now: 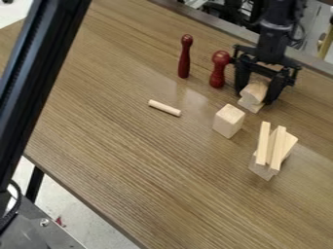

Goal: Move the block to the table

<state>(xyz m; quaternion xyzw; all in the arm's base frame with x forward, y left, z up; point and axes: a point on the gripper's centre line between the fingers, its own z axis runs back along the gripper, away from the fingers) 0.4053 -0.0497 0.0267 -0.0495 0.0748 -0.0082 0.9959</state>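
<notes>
Black beam nearest; tabletop extends towards the gripper, set about a rounded wooden block, opening and hold indeterminable; red pins beside it.

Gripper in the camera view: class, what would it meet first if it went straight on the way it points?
The gripper points down, so likely the rounded wooden piece at its tips, then the wooden block beneath; depth is unclear.

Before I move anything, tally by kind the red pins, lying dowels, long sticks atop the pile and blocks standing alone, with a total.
Red pins: 2
Lying dowel: 1
Long sticks: 2
Lone block: 1
Total: 6
</notes>
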